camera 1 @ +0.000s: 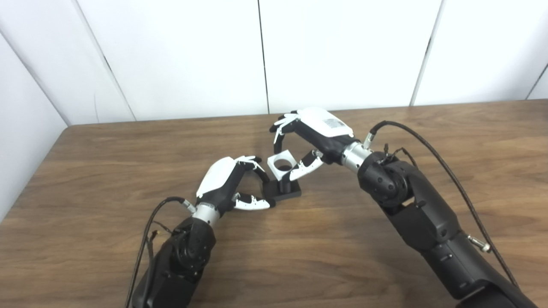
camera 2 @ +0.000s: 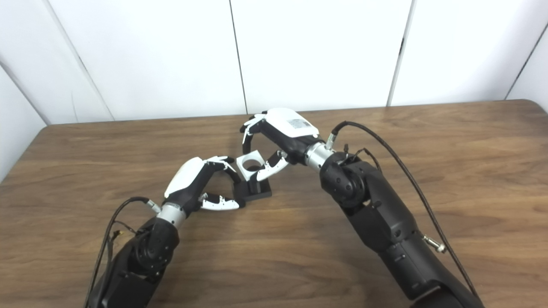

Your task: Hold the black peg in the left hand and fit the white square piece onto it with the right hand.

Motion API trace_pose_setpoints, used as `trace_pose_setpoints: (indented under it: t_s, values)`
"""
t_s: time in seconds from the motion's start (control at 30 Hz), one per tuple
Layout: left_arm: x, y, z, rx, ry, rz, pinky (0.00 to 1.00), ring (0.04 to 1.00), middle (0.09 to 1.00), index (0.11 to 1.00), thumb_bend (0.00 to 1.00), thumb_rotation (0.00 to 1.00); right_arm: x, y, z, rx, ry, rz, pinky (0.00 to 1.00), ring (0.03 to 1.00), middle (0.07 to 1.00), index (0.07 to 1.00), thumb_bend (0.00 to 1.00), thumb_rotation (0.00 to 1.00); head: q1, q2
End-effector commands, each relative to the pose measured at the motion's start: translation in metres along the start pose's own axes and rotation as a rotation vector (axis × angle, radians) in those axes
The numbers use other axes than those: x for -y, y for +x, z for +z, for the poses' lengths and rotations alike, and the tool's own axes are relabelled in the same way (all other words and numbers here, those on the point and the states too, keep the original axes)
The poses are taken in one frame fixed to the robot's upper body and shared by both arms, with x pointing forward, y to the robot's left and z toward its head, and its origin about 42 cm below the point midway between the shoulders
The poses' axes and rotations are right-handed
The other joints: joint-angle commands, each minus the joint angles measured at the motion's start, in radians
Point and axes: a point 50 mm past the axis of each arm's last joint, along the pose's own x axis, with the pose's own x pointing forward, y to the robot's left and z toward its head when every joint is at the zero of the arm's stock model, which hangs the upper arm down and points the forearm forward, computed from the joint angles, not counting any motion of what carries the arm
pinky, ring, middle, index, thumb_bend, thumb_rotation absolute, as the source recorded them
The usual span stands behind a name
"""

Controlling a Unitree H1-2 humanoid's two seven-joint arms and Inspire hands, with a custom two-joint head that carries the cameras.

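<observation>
My left robot hand (camera 1: 227,184) is curled around the left edge of the black peg (camera 1: 286,185), fingers (camera 1: 257,164) over the far side of its flat base and thumb (camera 1: 252,203) against the near corner, so I read it as pinching the base to steady it. The base sits flat on the wooden surface (camera 1: 107,171), and the short round post stands upright from it, its long axis pointing straight up.

My right robot hand (camera 1: 314,132) pinches the white square piece (camera 1: 281,166) between fingers on the far edge and thumb on the near right edge. The piece sits right over the post, its round hole facing up and a little toward me, so it looks slightly tilted. I cannot tell whether the post has already entered the hole or the piece only rests at its top; the lower part of the post is plainly visible beneath the piece.

What matters for the coming move is that hole and post share one line. The piece lies directly above the peg, just right of my left robot hand, so I judge the need is to level the piece and press straight down while the left keeps the base from sliding.
</observation>
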Motion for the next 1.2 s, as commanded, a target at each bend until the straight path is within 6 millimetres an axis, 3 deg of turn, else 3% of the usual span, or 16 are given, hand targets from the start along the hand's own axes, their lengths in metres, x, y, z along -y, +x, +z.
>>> trace_pose_setpoints:
  t_s: [0.0, 0.4, 1.17]
  values:
    - [0.007, -0.003, -0.010, -0.058, 0.053, -0.047, 0.96, 0.928, 0.869, 0.487, 0.52, 0.08, 0.024, 0.012, 0.021, 0.081, -0.032, -0.062, 0.98, 0.909, 0.806, 0.481, 0.52, 0.14, 0.002, -0.001]
    - [0.006, -0.003, -0.010, -0.059, 0.053, -0.040, 0.95, 0.929, 0.869, 0.488, 0.52, 0.08, 0.019, 0.008, 0.024, 0.084, -0.049, -0.034, 0.96, 0.901, 0.801, 0.480, 0.52, 0.14, 0.006, 0.003]
    - [0.000, -0.006, -0.014, -0.059, 0.051, -0.033, 0.96, 0.925, 0.868, 0.487, 0.52, 0.08, 0.024, -0.002, 0.007, 0.053, -0.073, -0.029, 1.00, 0.900, 0.806, 0.480, 0.52, 0.14, -0.008, 0.010]
